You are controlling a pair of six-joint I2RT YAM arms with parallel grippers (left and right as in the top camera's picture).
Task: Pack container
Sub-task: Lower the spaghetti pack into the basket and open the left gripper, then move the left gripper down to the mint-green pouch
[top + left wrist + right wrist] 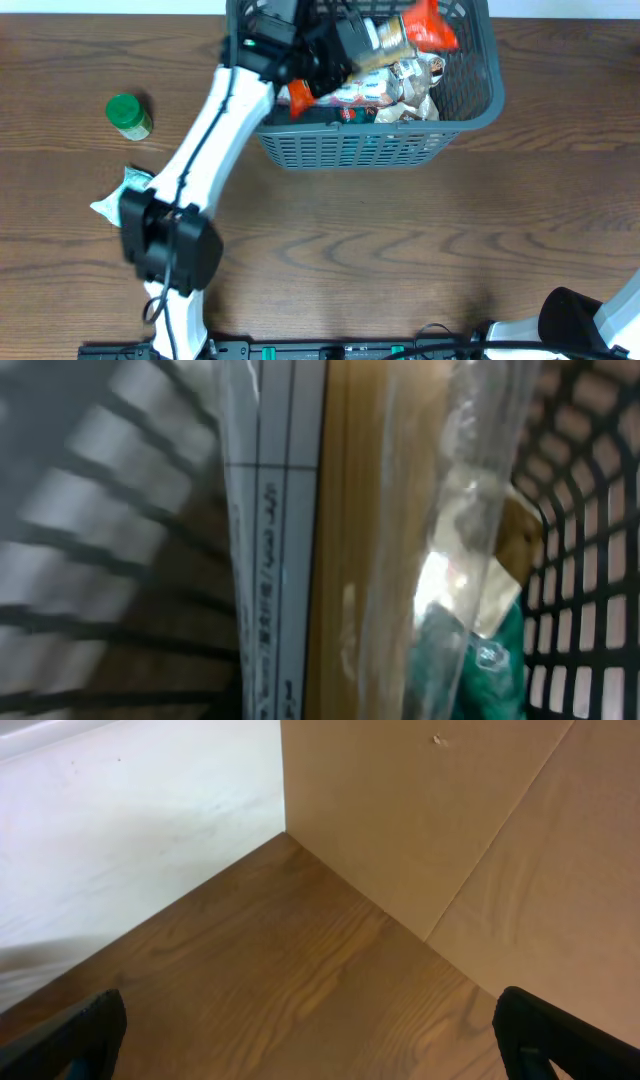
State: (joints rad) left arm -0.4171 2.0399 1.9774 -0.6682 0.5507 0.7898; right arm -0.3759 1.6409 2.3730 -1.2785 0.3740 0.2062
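Here the container [350, 150], a large dark grey slotted basket, stands at the far edge of the worktop [400, 240], about the middle. The left arm reaches from the near side over the container's left wall, and the left hand [358, 48] hangs above its inside, closed narrowly on a clear packet [400, 35] with tan contents and an orange-red end. The left wrist view is filled by that packet, with a printed label strip along it; the container's lattice wall shows to its right, and something green lies low beside it. Other wrapped groceries [405, 90] lie piled on the container's floor below the held packet. On the left of the worktop stands a green-lidded jar [128, 115], and nearer lies a pale packet [122, 192], partly under the arm. The right hand [310, 1040] is at the near right corner, its fingers [70, 1035] spread wide over bare wood, holding nothing.
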